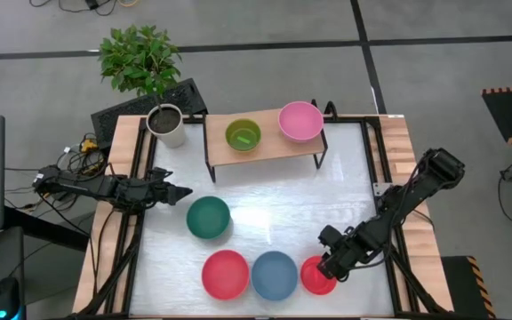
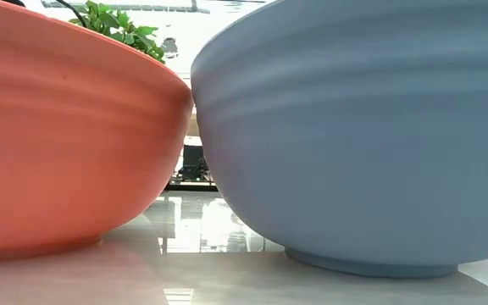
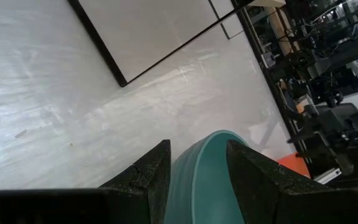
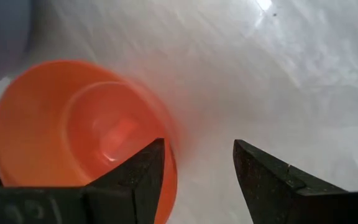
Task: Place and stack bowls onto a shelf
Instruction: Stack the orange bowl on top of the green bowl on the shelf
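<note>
My right gripper (image 4: 197,177) stands half open over the rim of the small red bowl (image 4: 73,124), beside the blue bowl (image 1: 275,275). If I close off-centre, the rim may slip. The left gripper (image 3: 197,174) waits open by the dark green bowl (image 1: 208,218); the shelf (image 1: 269,147) stands close by.

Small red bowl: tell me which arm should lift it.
Right. The right hand is open at the small red bowl, one finger over its rim. The left hand is over by the dark green bowl.

Pink bowl (image 1: 300,121), light-wood shelf (image 1: 269,147)
</note>
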Controlling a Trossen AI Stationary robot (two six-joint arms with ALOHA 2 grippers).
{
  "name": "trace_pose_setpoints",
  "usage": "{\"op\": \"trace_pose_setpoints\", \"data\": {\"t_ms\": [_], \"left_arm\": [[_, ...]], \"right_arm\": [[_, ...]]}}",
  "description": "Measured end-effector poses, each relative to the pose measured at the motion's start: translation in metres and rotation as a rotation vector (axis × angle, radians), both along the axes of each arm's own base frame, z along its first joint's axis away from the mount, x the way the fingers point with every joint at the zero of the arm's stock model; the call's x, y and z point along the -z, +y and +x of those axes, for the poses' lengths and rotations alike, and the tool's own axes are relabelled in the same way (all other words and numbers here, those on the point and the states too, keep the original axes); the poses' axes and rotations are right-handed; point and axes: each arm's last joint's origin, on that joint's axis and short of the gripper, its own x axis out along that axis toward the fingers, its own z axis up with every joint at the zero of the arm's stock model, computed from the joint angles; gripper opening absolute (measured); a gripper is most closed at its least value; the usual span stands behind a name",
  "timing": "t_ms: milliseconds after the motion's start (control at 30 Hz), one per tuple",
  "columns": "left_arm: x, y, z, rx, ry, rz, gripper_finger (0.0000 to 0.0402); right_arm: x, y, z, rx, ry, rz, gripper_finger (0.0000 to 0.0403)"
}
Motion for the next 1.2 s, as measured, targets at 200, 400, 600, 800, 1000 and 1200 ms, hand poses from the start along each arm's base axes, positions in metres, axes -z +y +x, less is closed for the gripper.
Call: {"op": "trace_pose_setpoints", "data": {"t_ms": [200,400,600,800,1000,1200], "left_arm": [[0.000,0.000,0.000,0.000,0.001,0.000,0.0140],[0.000,0.000,0.000,-0.006,0.001,0.003,0.0140],[0.000,0.001,0.000,-0.047,-0.003,0.022,0.0140],[-0.001,0.002,-0.001,-0.068,-0.005,0.031,0.0140],[-0.001,0.002,-0.001,-0.071,-0.005,0.033,0.0140],[-0.001,0.002,-0.001,-0.073,-0.003,0.041,0.0140]], "right_arm": [[0.010,-0.001,-0.003,-0.009,0.005,0.040,0.0187],[0.011,-0.005,-0.005,0.001,0.046,0.029,0.0081],[0.012,-0.013,-0.005,0.074,0.097,0.000,0.0024],[0.010,-0.028,-0.002,0.188,0.121,-0.035,0.0022],[-0.005,-0.050,-0.001,0.197,0.100,-0.060,0.0022],[-0.027,-0.078,-0.002,0.246,0.028,-0.068,0.0022]]}}
